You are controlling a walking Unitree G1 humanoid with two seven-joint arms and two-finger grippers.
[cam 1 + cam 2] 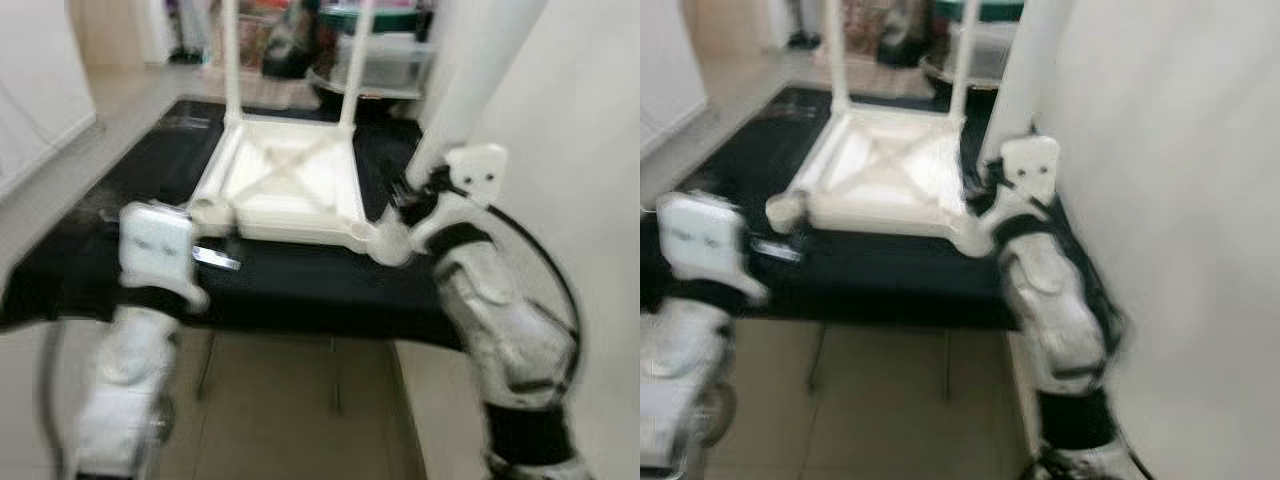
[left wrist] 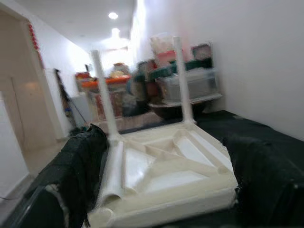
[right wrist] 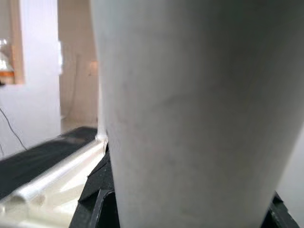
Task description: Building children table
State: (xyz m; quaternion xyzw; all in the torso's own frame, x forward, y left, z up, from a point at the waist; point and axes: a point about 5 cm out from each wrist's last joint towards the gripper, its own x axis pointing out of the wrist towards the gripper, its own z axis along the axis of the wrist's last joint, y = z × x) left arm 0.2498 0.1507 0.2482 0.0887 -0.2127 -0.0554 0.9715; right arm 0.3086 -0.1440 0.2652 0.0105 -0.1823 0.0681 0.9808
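1. Our right gripper (image 1: 412,192) is clamped around a white table leg (image 1: 470,80), holding it upright at the near right corner of the upturned white tabletop (image 1: 285,185).
2. Our left gripper (image 2: 161,190) hovers spread wide before the tabletop's near left corner.
3. We see the tabletop resting on a black-covered table (image 1: 300,285), two legs (image 1: 232,60) already standing.
4. We can read no writing.

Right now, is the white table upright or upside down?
Upside down: the white table lies top-down on the black mat, two legs pointing up.
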